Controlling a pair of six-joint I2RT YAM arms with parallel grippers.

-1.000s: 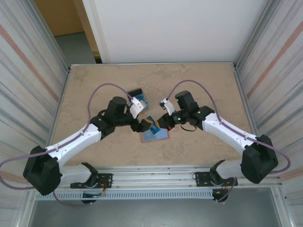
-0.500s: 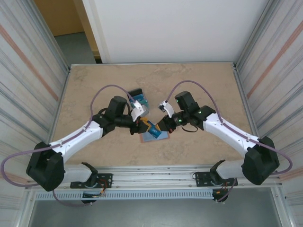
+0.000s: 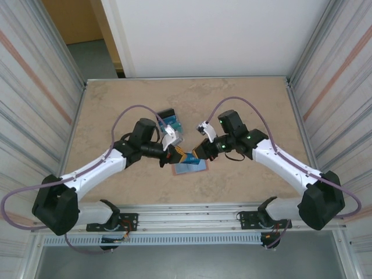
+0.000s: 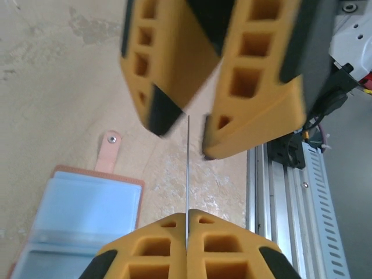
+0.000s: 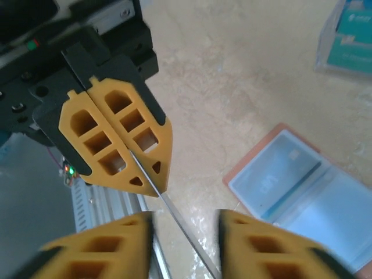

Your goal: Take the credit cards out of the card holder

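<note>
Now that the left gripper (image 4: 187,216) has clamped shut on the credit card (image 4: 188,174) and the right gripper (image 4: 187,136) has spread its jaws, the handover beside the open card holder (image 4: 81,209) looks done

Table (image 3: 116,99): a beige, marbled top, shown from above and bounded along its near edge by a metal rail (image 3: 192,207). Two items are laid directly on it.

Card holder (image 3: 192,168): spread open and flat near the middle of the table, towards the near edge. The blue-grey lining is turned upward and is framed by a salmon-pink border. A small pink tab (image 4: 109,152), fitted with a round snap, is extended flat onto the table from one edge of the holder.

Pile of cards (image 3: 170,121): fanned, in blue, teal and black. It is placed apart from the card holder, farther from the near edge and slightly to the left.
</note>
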